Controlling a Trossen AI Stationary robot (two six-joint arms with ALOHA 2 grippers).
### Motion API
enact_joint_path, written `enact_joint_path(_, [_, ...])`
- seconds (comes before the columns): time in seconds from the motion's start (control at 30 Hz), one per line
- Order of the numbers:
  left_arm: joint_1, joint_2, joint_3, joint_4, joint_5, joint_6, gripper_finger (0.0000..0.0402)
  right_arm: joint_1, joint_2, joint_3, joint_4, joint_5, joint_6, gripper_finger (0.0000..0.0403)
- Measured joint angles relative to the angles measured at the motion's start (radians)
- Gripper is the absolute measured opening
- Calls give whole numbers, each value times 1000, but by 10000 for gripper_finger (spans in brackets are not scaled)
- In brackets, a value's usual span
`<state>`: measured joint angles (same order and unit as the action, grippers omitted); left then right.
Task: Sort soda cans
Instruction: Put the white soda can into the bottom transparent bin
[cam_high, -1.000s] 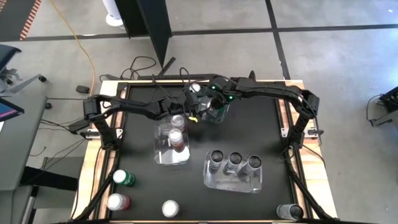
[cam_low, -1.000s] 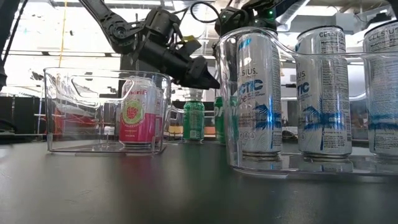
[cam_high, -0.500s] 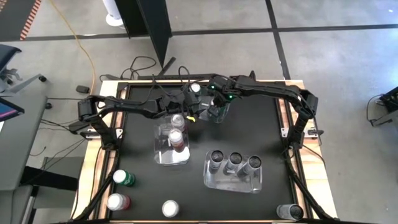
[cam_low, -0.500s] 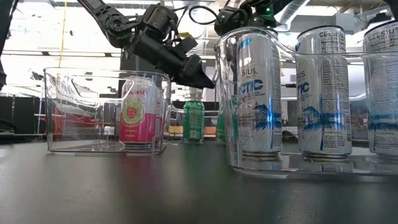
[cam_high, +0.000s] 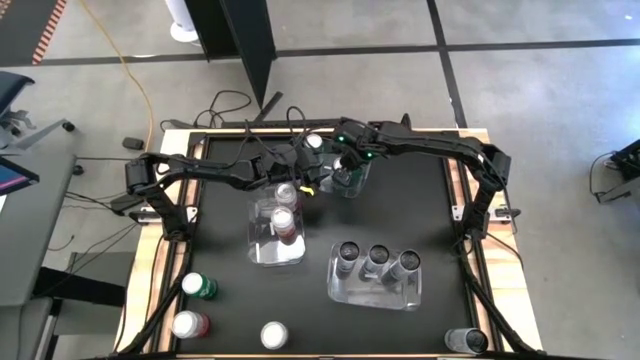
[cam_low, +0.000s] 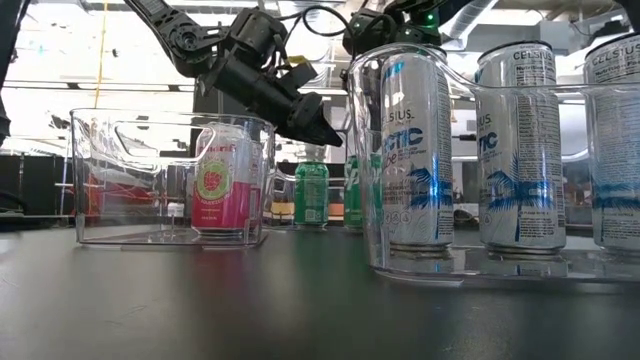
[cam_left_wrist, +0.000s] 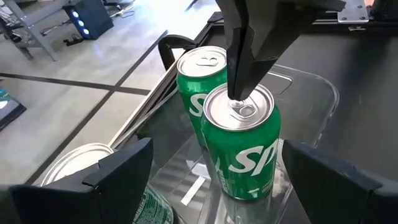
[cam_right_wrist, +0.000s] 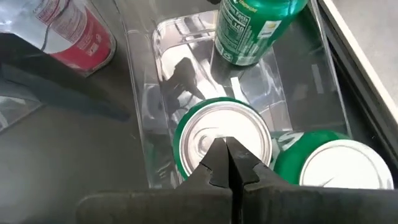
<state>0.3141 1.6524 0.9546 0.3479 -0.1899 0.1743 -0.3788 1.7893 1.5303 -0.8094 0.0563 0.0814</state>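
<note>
Two green soda cans (cam_left_wrist: 245, 149) (cam_left_wrist: 199, 81) stand upright side by side in a clear bin (cam_left_wrist: 314, 93) at the table's far middle. A third green can (cam_right_wrist: 252, 28) stands just beyond them toward the far left. My right gripper (cam_right_wrist: 227, 155) is shut and points down over the silver top (cam_right_wrist: 205, 140) of one can in the bin. My left gripper (cam_high: 308, 187) hovers open beside the bin on its left, above table level, aimed at these cans with nothing between its fingers. My right gripper's shut fingertips (cam_left_wrist: 238, 93) point down onto the top of the nearer green can, beside its pull tab (cam_left_wrist: 245, 112). I cannot tell whether the tips touch the lid or stand just above it. The can stands upright on the bin's floor.
A clear bin (cam_high: 256, 250) left of centre holds red-pink cans (cam_high: 284, 222). Another bin (cam_high: 338, 290) near the right holds three silver-white cans with dark tops (cam_high: 378, 258). Loose cans stand along the near edge: green (cam_high: 198, 287), red (cam_high: 188, 325), a silver-topped one (cam_high: 273, 335), dark (cam_high: 465, 340).
My left gripper has tipped slightly and its fingertips have drawn back a little toward the table's left, staying open. My right gripper stays shut over the green can.
</note>
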Motion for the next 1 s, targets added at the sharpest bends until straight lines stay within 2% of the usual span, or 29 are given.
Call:
enact_joint_path(0.13, [0,-11,0,-4,-21,7,350,27,-19,0,14,34,-47,0])
enact_joint_path(0.27, [-12,-66,0,-8,-59,4,350,65,-95,1,66,61,-120,0])
enact_joint_path(0.5, [-63,-191,0,-92,-61,12,344,134,-306,0,90,68,-196,0])
enact_joint_path(0.6, [-94,-241,0,-165,-61,-8,330,177,-425,-60,65,68,-196,1])
enact_joint_path(0.73, [-156,-292,0,-238,-59,-34,310,246,-606,-200,46,67,-135,23])
enact_joint_path(0.83, [-198,-318,0,-247,-58,-59,298,321,-737,-289,-34,67,-45,52])
enact_joint_path(1.0, [-244,-326,0,-269,-59,-112,291,525,-896,-356,-193,47,181,114])
